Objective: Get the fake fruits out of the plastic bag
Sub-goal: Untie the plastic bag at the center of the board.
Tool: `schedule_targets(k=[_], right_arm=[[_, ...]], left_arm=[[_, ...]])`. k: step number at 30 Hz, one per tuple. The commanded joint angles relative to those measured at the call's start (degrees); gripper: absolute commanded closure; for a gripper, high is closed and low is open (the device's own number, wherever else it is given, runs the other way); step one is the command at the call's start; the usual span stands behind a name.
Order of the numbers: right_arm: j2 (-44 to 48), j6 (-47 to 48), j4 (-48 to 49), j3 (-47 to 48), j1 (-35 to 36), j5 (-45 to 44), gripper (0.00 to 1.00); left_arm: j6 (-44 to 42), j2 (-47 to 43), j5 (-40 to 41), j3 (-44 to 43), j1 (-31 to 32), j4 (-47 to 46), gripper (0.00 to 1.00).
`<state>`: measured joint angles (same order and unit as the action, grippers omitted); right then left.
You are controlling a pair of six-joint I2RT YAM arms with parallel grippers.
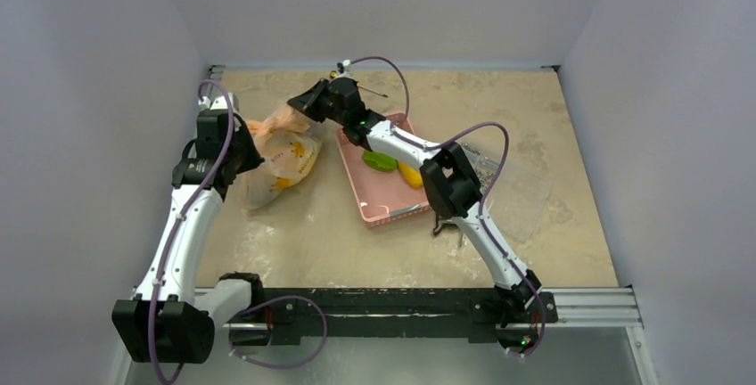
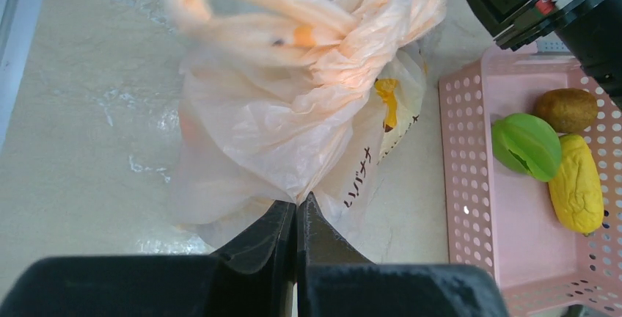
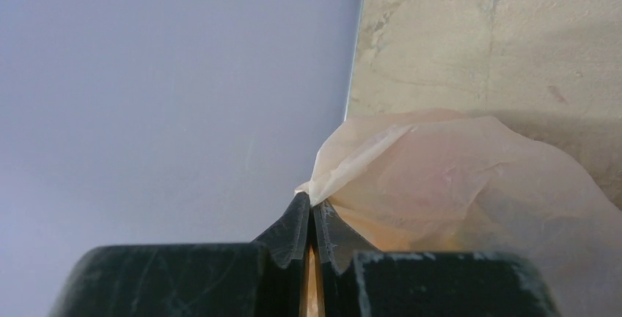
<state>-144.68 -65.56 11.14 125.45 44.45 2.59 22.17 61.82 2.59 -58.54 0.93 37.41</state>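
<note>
Plastic bag (image 1: 287,155) — lying on the table (image 1: 553,118), just left of the pink basket (image 1: 379,196). Left gripper (image 2: 297,210) clamped on its film; right gripper (image 3: 312,214) pinching its upper edge — both closed tight.

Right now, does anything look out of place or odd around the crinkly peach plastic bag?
Nothing spilled or broken. The thin peach plastic bag is crumpled, its handles twisted together, pinched in two places by the left gripper and the right gripper. The pink perforated basket sits askew to the table's edges.
</note>
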Motion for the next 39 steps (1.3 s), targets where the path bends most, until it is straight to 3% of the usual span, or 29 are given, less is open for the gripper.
schedule_targets(k=[1, 8, 12, 14, 17, 22, 29, 33, 39], right_arm=[[0.0, -10.4, 9.3, 0.9, -3.7, 4.7, 1.00], [-1.2, -12.9, 10.5, 1.2, -4.9, 11.0, 1.00], [0.1, -10.7, 13.1, -1.1, -4.9, 14.1, 1.00], [0.6, -9.2, 13.4, -1.6, -5.0, 16.1, 1.00], [2.4, -6.7, 13.0, -3.0, -4.9, 17.8, 1.00], [7.1, -3.8, 13.3, -8.6, -5.0, 19.9, 0.98], [7.7, -0.5, 9.8, -5.9, -5.1, 22.0, 0.96], [8.5, 1.8, 7.8, -5.5, -5.1, 22.2, 0.96], [7.7, 3.3, 6.2, -2.9, -5.1, 22.5, 0.95]], left_arm=[[1.3, -2.7, 4.9, 0.9, 0.3, 0.7, 1.00], [0.3, -3.2, 3.2, 1.3, 0.3, -0.8, 1.00], [-3.2, -5.9, -1.4, 2.5, 0.3, -5.4, 0.61], [-4.0, -5.1, -2.2, -0.5, 0.3, -3.4, 0.49], [-6.5, -2.3, -5.2, -6.7, 0.3, -0.3, 0.37], [-10.3, 5.0, -7.2, -15.1, 0.3, -0.7, 0.32], [-14.7, 18.7, -13.4, -23.8, 1.8, 3.6, 0.35], [-14.8, 20.0, -13.8, -20.3, 2.7, -0.1, 0.41], [-14.0, 23.0, -13.3, -22.5, 2.7, 3.1, 0.71]])
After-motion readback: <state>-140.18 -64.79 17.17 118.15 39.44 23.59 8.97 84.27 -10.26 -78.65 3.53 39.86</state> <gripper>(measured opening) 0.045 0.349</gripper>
